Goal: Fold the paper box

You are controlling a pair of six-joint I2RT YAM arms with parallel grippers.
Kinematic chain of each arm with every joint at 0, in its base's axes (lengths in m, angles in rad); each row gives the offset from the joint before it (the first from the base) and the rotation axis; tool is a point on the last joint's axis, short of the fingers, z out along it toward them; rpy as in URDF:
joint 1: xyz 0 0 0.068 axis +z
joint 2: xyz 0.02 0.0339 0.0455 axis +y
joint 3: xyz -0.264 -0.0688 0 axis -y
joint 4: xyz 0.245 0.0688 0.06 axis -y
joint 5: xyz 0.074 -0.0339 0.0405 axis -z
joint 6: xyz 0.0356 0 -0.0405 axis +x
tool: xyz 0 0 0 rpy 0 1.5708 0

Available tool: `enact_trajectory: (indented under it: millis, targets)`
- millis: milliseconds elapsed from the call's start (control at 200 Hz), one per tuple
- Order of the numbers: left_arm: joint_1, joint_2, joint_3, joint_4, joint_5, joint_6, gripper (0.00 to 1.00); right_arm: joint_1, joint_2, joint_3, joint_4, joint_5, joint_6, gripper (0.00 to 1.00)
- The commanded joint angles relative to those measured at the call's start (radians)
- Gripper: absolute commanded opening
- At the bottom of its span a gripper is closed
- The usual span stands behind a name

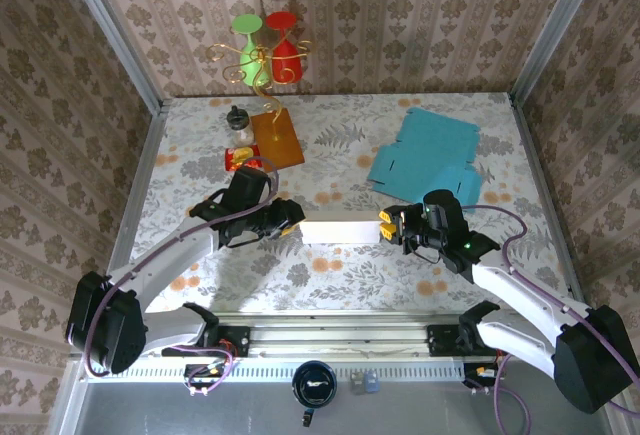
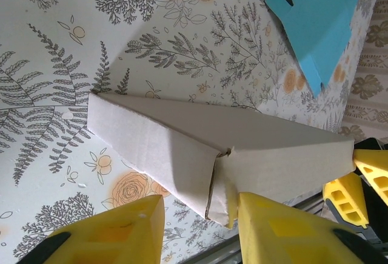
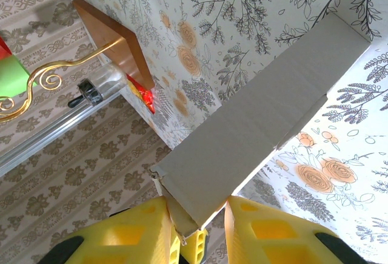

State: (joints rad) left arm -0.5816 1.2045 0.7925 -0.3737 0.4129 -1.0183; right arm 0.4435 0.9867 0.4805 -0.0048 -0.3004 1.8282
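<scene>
A long white paper box lies across the middle of the floral table, between my two grippers. My left gripper sits at its left end. In the left wrist view the box runs away from the open yellow fingers; its torn end flap touches the right finger, with a gap to the left one. My right gripper holds the right end. In the right wrist view the fingers press both sides of the box, with its end flap tucked against the left finger.
A flat blue cardboard cut-out lies behind the right gripper. At the back left are a wooden board, a red-yellow packet and a small bottle. A gold stand with green and red glasses is against the back wall.
</scene>
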Motion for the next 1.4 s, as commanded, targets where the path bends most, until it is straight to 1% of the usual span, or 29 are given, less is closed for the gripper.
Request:
enact_trajectory:
  millis: [0,195,295,420,615,840,1060,1165,1320,1395]
  targets:
    - [0.012,-0.02,-0.042,-0.029,-0.022,-0.003,0.34,0.006,0.02,-0.012,-0.132,0.004,-0.019,0.29]
    - [0.022,-0.041,-0.081,-0.004,-0.029,-0.021,0.32,0.006,0.018,-0.01,-0.14,0.004,-0.021,0.29]
    - [0.028,-0.049,-0.101,0.026,-0.028,-0.043,0.3,0.006,0.014,-0.004,-0.152,0.004,-0.028,0.29]
    - [0.031,-0.058,-0.129,0.073,-0.023,-0.076,0.24,0.004,-0.004,0.03,-0.186,0.018,-0.058,0.32]
    - [0.034,-0.063,-0.156,0.105,-0.02,-0.1,0.2,0.003,-0.024,0.083,-0.233,0.021,-0.086,0.35]
    - [0.034,-0.062,-0.154,0.107,-0.017,-0.097,0.18,0.017,-0.034,0.119,-0.259,0.018,-0.082,0.35]
    - [0.033,-0.06,-0.153,0.112,-0.014,-0.098,0.18,0.041,-0.008,0.138,-0.249,0.011,-0.077,0.35]
    - [0.029,-0.06,-0.153,0.112,-0.015,-0.097,0.18,0.049,-0.002,0.14,-0.273,0.009,-0.07,0.35]
    - [0.023,-0.064,-0.153,0.11,-0.019,-0.096,0.18,0.047,-0.001,0.119,-0.239,0.044,-0.054,0.35]
    - [0.022,-0.064,-0.151,0.11,-0.019,-0.097,0.18,0.048,0.014,0.136,-0.243,0.043,-0.063,0.35]
